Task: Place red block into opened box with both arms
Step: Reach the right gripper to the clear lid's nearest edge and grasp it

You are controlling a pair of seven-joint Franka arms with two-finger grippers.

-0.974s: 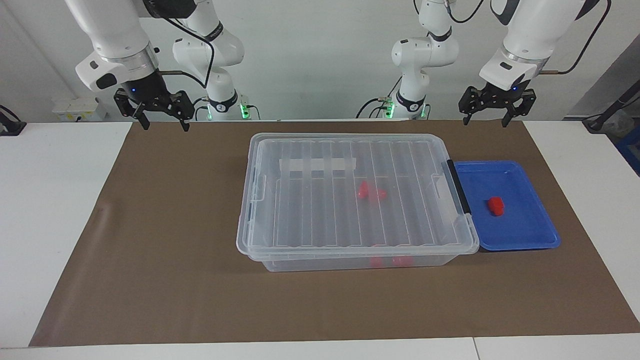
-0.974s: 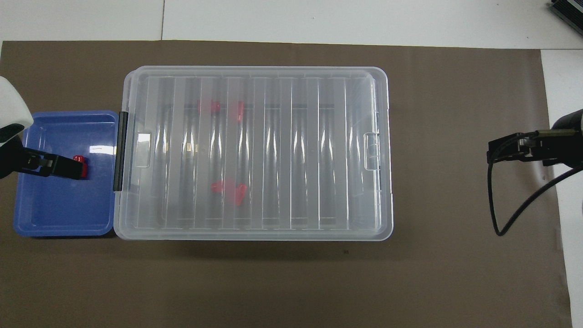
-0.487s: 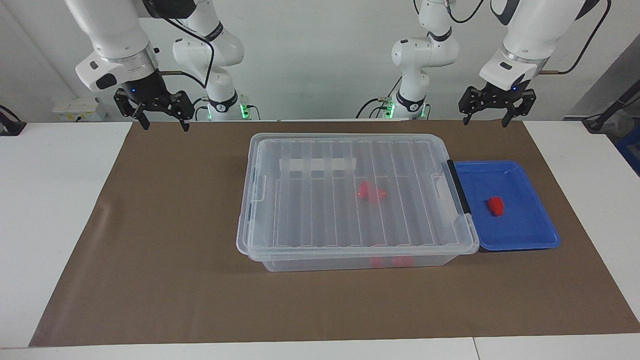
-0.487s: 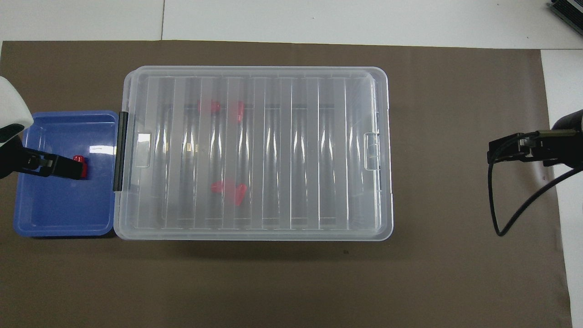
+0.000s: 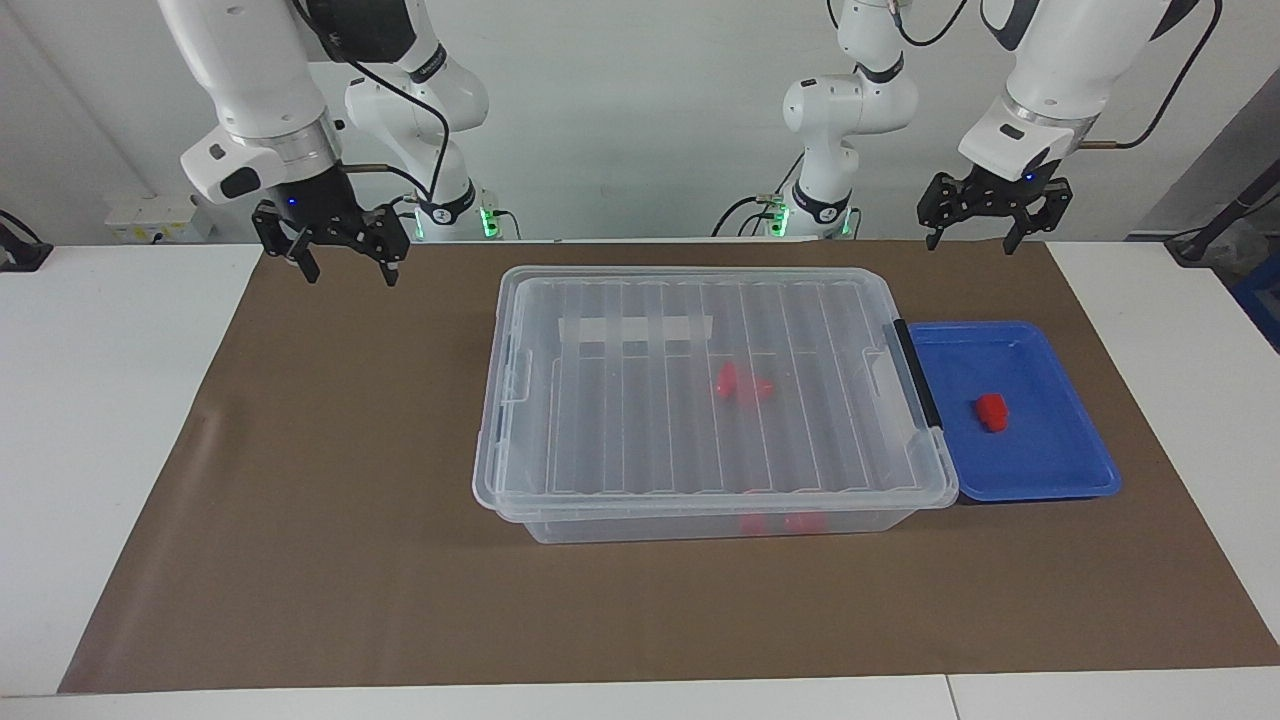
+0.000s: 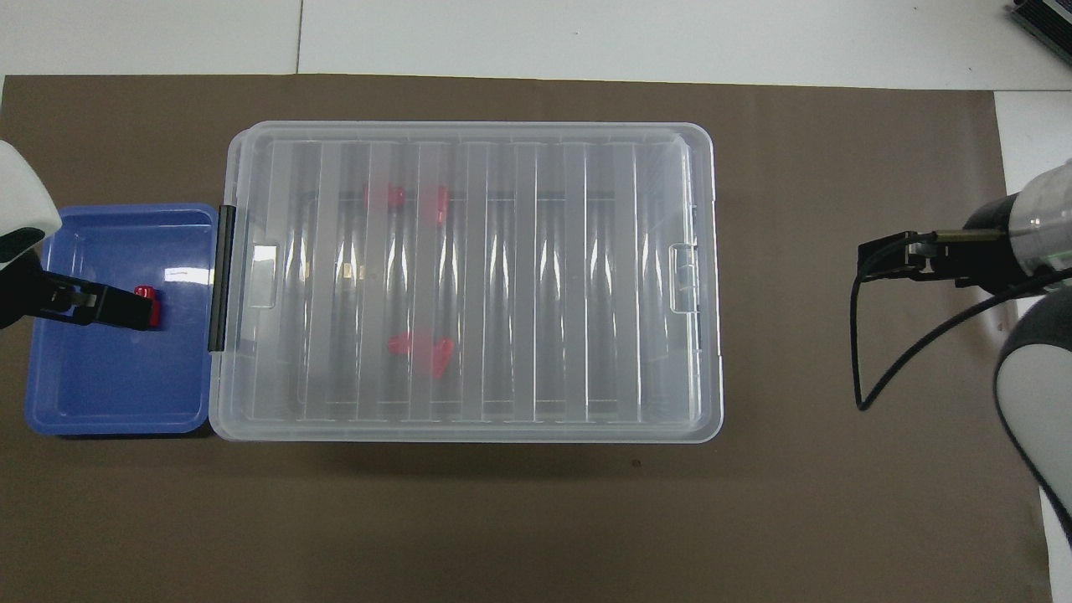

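- I have the red block (image 5: 991, 411) lying in the blue tray (image 5: 1040, 485) at the right of the facing frame, just beside the box (image 5: 715, 395) on its black handle (image 5: 917, 372) end.
- The box sits mid-frame on the brown mat (image 5: 330, 480) with its ribbed lid (image 5: 700, 470) on — I judge it not yet opened. Red shapes show blurred through the lid; I can't tell what they are.
- My left gripper (image 5: 983, 226) hangs at the upper right of the facing frame, jaws spread and empty. The block lies lower in that frame than the jaws, almost straight down the frame from them.
- My right gripper (image 5: 346, 256) hangs at the upper left, also spread and empty, over bare mat with the whole box between it and the block.
- So the left arm is clearly the nearer one for the pick — the block looks too stubby for me to read a long axis.
- In the overhead frame the left gripper covers part of the block, but it is raised, not touching.
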